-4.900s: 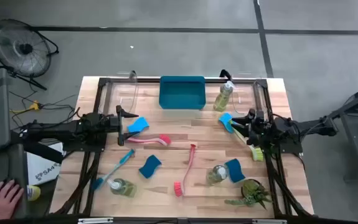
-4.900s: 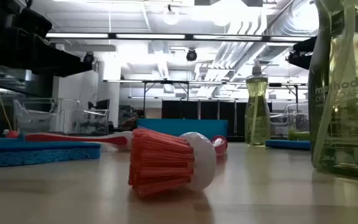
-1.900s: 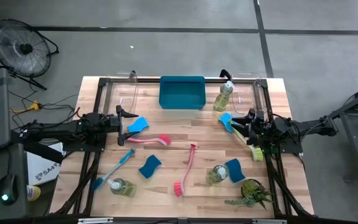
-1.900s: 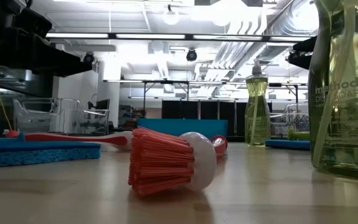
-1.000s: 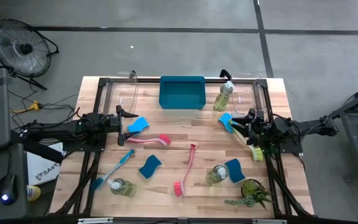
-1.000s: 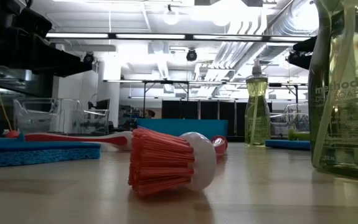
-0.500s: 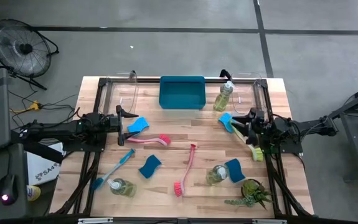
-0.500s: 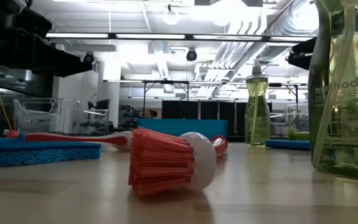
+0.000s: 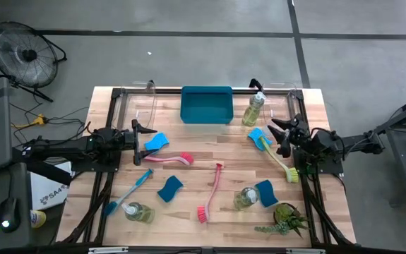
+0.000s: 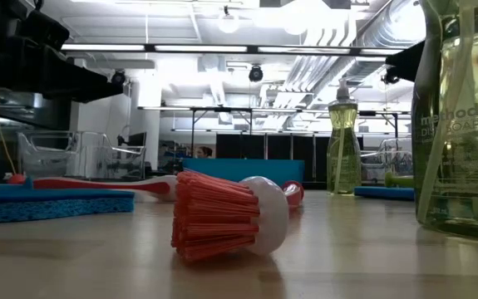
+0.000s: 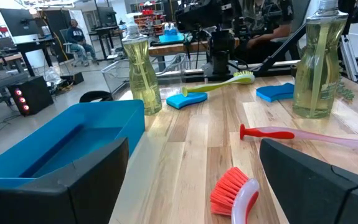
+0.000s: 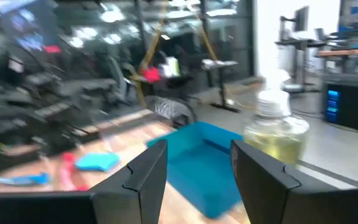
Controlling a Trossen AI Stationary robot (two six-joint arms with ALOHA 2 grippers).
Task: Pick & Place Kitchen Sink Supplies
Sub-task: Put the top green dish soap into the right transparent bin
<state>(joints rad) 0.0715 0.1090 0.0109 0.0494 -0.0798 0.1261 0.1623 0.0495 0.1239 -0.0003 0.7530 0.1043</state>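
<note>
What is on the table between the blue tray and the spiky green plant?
From above, the standing soap bottle beside the blue tray, then a blue sponge with the yellow-green brush, then another sponge beside the spiky green plant.

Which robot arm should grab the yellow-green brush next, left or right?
Probably the right one. The right gripper hangs open just beside the yellow-green brush, with nothing in it. The left gripper is open too, but it sits across the table by a blue sponge.

The high view looks straight down on the whole table (image 9: 210, 152); the low view looks level across it. Both show the blue tray (image 9: 206, 104) (image 10: 243, 170).
</note>
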